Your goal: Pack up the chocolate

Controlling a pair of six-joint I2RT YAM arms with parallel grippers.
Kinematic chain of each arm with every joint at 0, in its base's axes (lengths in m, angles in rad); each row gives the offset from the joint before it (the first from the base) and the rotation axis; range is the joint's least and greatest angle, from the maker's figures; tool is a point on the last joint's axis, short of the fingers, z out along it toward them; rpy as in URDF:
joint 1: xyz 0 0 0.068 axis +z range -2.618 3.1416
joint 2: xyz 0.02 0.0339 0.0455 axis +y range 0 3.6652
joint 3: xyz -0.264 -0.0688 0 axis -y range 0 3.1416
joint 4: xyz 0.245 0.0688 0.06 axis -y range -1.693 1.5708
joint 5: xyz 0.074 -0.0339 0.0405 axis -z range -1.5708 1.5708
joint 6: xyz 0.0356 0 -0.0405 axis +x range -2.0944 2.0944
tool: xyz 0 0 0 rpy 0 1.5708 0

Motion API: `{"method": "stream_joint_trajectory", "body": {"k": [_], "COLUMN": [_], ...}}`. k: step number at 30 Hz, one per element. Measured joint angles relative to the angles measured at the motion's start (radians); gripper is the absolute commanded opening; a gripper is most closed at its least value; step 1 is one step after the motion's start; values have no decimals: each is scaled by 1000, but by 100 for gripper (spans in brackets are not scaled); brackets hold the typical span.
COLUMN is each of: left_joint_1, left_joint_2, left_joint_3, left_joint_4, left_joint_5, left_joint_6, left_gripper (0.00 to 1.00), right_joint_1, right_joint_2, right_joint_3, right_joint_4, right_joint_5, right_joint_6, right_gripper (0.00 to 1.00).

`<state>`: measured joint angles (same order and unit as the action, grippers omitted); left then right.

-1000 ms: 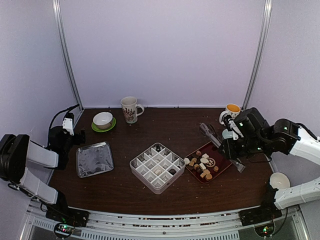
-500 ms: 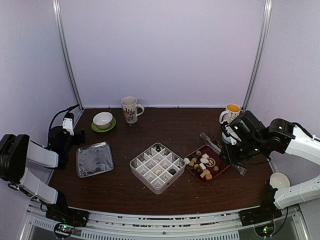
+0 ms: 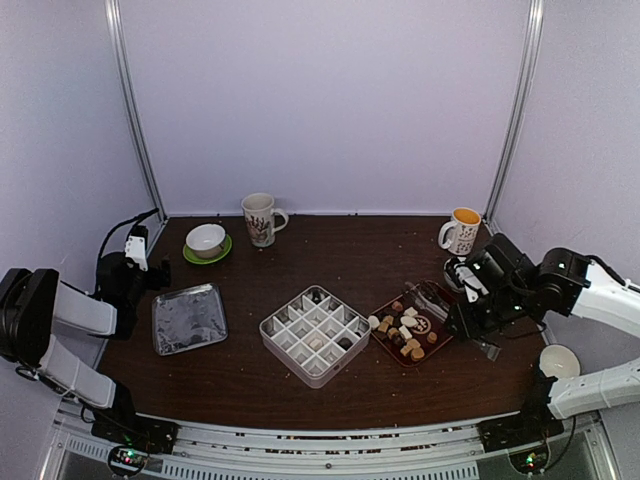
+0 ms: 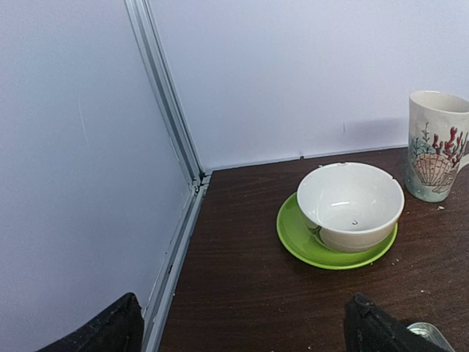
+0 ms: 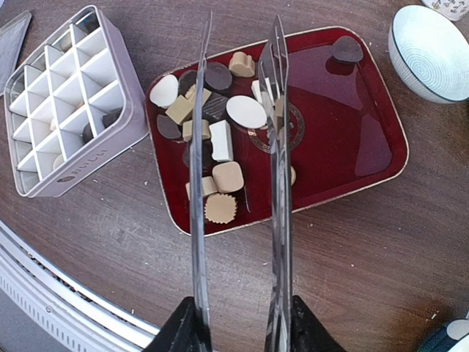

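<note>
The left gripper (image 4: 242, 334) stands at the table's left edge, jaws wide open and empty. Only its fingertips (image 4: 110, 330) show, cut off by the lower frame edge. The compartment box (image 5: 88, 165) at centre holds a few pieces; the right wrist view shows the whole box. Most chocolate (image 5: 246, 111) lies on the red tray (image 5: 344, 117) just right of the box. The right gripper (image 5: 242, 330) clamps the tongs (image 5: 196, 183) over the tray. Contact between the tong tips and any piece cannot be determined.

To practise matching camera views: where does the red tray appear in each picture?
Top external: red tray right of centre, beside the divided box.
Left wrist: not in it.
Right wrist: tray at centre, under the tongs.
Shared landmark: the divided box, left of the tray in both.
</note>
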<state>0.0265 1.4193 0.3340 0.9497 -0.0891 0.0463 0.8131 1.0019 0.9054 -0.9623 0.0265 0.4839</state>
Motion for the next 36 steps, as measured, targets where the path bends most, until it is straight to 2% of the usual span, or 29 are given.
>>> {"method": "stream_joint_trajectory", "body": {"k": [8,18,36], "left_joint_1": [0,0,0], "left_joint_2": [0,0,0], "left_joint_3": [0,0,0], "left_joint_4": [0,0,0], "left_joint_5": [0,0,0], "left_joint_6": [0,0,0], "left_gripper": [98,98,98], "right_joint_1": [-108,-205,-223], "right_joint_2": [-5,42,11], "right_joint_3": [-61,-63,-89], "right_joint_4": [8,40,66], "right_joint_5": [-7,-5,-83], "right_joint_6": [1,-8,13], "right_gripper": [40,39,41]}}
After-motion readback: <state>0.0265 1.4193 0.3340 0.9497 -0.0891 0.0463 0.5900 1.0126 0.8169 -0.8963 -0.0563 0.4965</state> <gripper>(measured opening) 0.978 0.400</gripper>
